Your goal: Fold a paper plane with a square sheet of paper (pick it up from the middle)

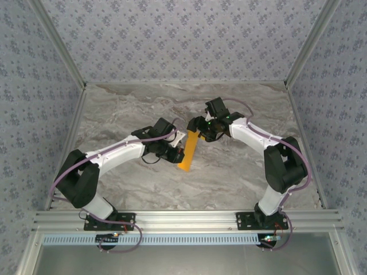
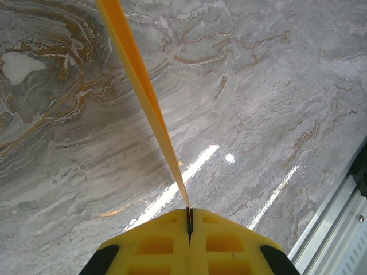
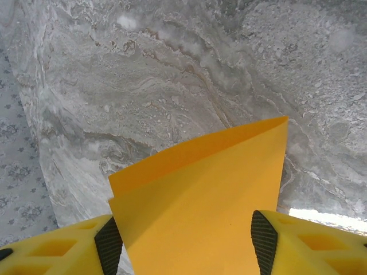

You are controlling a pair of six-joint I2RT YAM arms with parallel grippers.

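Note:
The square sheet of paper (image 1: 188, 152) is bright orange, folded in two layers, and hangs above the middle of the marble table as a narrow strip. My left gripper (image 1: 174, 152) is shut on its near edge. In the left wrist view the paper (image 2: 143, 91) runs edge-on from the closed yellow fingertips of the left gripper (image 2: 190, 215) up to the top of the frame. My right gripper (image 1: 198, 132) is at the strip's far end. In the right wrist view the folded sheet (image 3: 200, 189) lies face-on in the right gripper (image 3: 186, 238), whose black pads (image 3: 109, 246) stand apart on either side, open.
Grey veined marble table (image 1: 143, 109) lies under both arms. Patterned walls close in the left, back and right sides. An aluminium rail (image 1: 189, 217) runs along the near edge, and it also appears as a metal rail (image 2: 338, 223) at the lower right of the left wrist view.

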